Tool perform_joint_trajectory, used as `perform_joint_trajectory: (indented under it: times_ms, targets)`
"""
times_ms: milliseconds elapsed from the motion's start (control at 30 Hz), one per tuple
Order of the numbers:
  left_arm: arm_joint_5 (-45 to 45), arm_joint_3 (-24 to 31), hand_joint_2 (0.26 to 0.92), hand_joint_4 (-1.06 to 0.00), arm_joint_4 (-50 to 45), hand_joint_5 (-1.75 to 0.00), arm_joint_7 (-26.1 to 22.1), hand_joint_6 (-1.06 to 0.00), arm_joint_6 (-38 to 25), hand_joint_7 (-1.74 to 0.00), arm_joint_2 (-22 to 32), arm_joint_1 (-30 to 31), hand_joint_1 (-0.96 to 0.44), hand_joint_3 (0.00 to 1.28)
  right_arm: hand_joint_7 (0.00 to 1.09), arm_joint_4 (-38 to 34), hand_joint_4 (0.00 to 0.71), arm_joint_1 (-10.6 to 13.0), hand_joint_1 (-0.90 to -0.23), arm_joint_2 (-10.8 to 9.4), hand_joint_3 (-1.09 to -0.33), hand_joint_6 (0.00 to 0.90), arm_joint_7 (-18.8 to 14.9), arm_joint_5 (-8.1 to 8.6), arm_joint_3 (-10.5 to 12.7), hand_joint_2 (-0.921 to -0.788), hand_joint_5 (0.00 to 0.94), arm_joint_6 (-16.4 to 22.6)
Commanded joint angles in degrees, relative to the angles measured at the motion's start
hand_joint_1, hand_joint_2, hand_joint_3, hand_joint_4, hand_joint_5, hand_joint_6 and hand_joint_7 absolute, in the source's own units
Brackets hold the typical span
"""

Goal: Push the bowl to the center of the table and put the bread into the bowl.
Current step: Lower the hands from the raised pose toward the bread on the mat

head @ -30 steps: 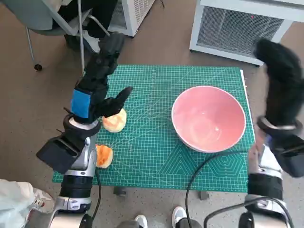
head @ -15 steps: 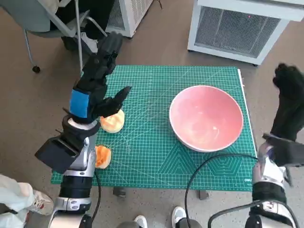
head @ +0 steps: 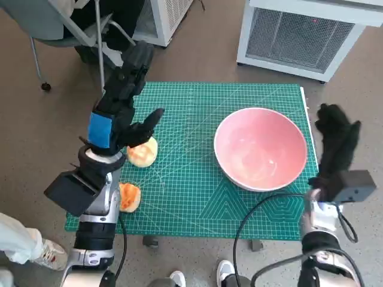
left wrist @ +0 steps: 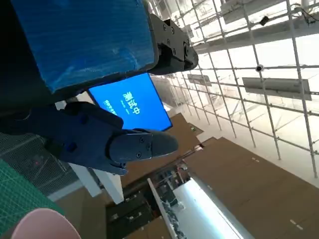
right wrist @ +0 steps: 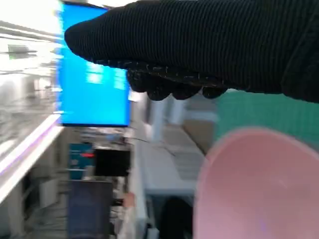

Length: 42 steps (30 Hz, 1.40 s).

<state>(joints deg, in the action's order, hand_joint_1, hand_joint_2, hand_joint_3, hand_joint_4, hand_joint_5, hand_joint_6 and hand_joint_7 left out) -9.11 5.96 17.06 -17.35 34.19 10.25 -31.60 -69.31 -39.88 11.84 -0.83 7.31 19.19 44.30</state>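
Bowl [head: 261,149] sits right of mat [head: 197,197] centre, empty, so push comes first. Right hand [head: 337,139] just beside its right rim, holding nothing, placed to shove leftward. Left hand [head: 122,98] hovers released over bread [head: 143,152], raised high, fingers pointing up.

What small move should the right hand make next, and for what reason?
Probably it should move toward the pink bowl until it meets the rim. The right hand is beside the bowl, apart from it and holding nothing, and the bowl sits on the mat's right half, not at the center.
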Motion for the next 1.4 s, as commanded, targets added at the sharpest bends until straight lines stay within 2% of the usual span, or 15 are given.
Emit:
perform_joint_trajectory:
  times_ms: [33, 200, 433, 833, 1167, 1267, 1400]
  targets:
    - [-0.7, 0.6, 0.921, -0.25, -1.3, 0.0, -0.1, -0.34, -0.7, -0.01, 0.7, 0.7, -0.48, 0.33, 0.48, -3.3, 0.198, -1.2, -0.493, -1.5, -0.896, 0.001, -2.7, 2.1, 1.3, -0.921, 0.013, -4.1]
    - [-1.0, 0.8, 0.921, -0.25, -2.0, 0.0, -0.3, -0.35, -1.3, -0.01, 1.2, 1.0, -0.47, 0.33, 0.48, -4.4, 0.2, -2.9, -0.497, -3.2, -0.888, 0.006, -4.8, 3.67, 2.4, -0.921, 0.012, -7.0]
    - [-1.1, 1.1, 0.921, -0.25, -3.3, 0.0, -0.3, -0.35, -2.3, -0.01, 1.5, 1.6, -0.47, 0.33, 0.48, -5.2, 0.194, -5.3, -0.49, -5.2, -0.883, 0.006, -5.0, 4.15, 3.2, -0.921, 0.006, -10.1]
    - [-0.1, 1.5, 0.921, -0.25, -6.3, 0.0, 0.5, -0.35, -3.4, -0.01, 1.7, 3.6, -0.47, 0.33, 0.47, -6.0, 0.189, -8.9, -0.475, -8.3, -0.892, 0.008, -4.2, 4.56, 4.1, -0.921, 0.006, -12.1]
    - [0.9, 1.8, 0.921, -0.25, -8.4, 0.0, 1.8, -0.36, -4.4, -0.02, 2.0, 5.0, -0.49, 0.33, 0.47, -6.5, 0.186, -11.7, -0.472, -10.3, -0.88, 0.012, -2.5, 3.37, 3.7, -0.921, 0.002, -13.8]
    - [1.2, 2.0, 0.921, -0.25, -8.9, 0.0, 2.2, -0.36, -4.4, -0.02, 2.2, 5.5, -0.5, 0.33, 0.38, -6.6, 0.176, -12.5, -0.456, -10.4, -0.894, 0.041, -1.7, 2.49, 2.9, -0.921, 0.001, -14.7]
    - [1.9, 2.2, 0.921, -0.24, -9.7, 0.0, 3.0, -0.36, -4.5, -0.02, 2.4, 6.2, -0.5, 0.33, 0.31, -6.7, 0.169, -13.2, -0.449, -10.3, -0.909, 0.068, -2.3, 2.24, 2.5, -0.921, 0.001, -15.7]
